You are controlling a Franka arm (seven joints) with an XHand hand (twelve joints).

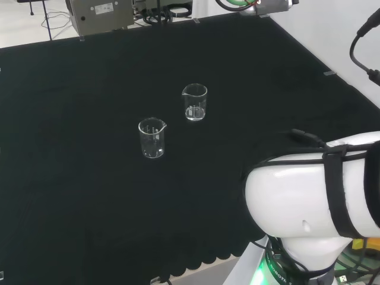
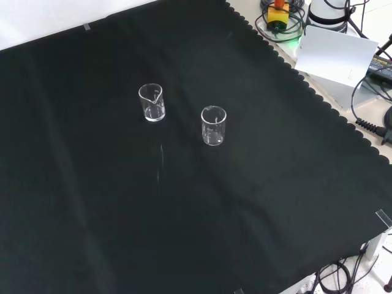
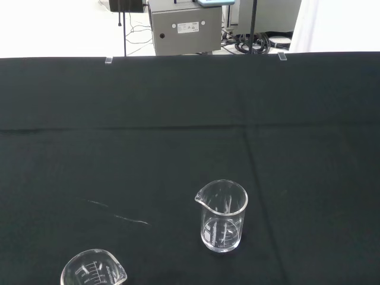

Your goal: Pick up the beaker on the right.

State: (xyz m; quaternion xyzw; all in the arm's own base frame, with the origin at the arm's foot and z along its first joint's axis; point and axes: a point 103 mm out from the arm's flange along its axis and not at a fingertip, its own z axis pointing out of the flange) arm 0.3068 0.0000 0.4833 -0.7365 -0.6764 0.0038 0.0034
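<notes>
Two clear glass beakers stand upright and apart on the black cloth. In the head view one beaker (image 1: 195, 102) is to the right and farther off, the other beaker (image 1: 152, 138) to the left and nearer. The front view has the first beaker (image 2: 152, 102) at the left and the second beaker (image 2: 213, 125) to its right. From the wrist, one beaker (image 3: 221, 215) stands whole in the picture and the other beaker (image 3: 94, 274) is cut off by the picture's edge. Both look empty.
The arm's white links (image 1: 314, 202) rise at the head view's lower right. A grey metal box (image 1: 100, 14) and cables lie beyond the cloth's far edge. A scalloped cloth edge (image 2: 306, 86) runs along the front view's right, with cables and gear past it.
</notes>
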